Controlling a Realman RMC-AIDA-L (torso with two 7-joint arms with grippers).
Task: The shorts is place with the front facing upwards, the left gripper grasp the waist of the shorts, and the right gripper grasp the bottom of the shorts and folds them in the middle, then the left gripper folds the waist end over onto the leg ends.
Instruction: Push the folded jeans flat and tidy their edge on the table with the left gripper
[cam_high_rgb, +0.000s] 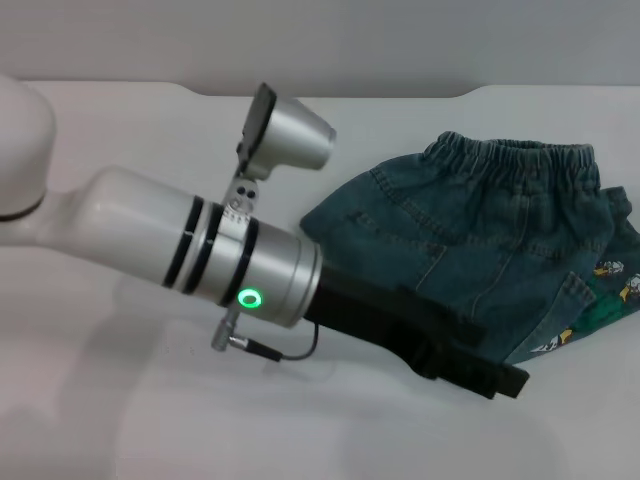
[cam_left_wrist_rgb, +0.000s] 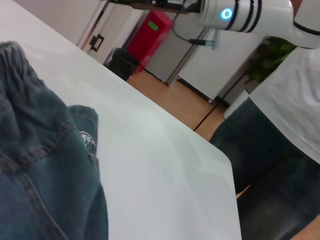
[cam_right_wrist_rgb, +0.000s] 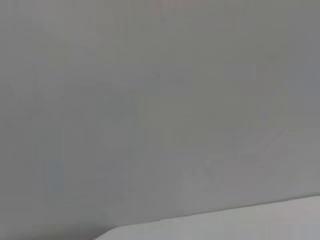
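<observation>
Folded blue denim shorts (cam_high_rgb: 490, 255) lie touching the left end effector (cam_high_rgb: 505, 380), which is open.

One pair of shorts (cam_high_rgb: 480, 235), one white table (cam_high_rgb: 200, 420), two robot hands (cam_high_rgb: 500, 378)

I read this as an indoor lab or office-type test room. The white table (cam_left_wrist_rgb: 165, 165) stands on an orange-brown floor (cam_left_wrist_rgb: 175, 97). Behind it I see pale wall panels or doors (cam_left_wrist_rgb: 220, 60), 1 red cabinet (cam_left_wrist_rgb: 152, 30), 1 dark bin (cam_left_wrist_rgb: 121, 62), a potted plant (cam_left_wrist_rgb: 270, 60) and 1 bystander (cam_left_wrist_rgb: 280, 140) at the table edge.
</observation>
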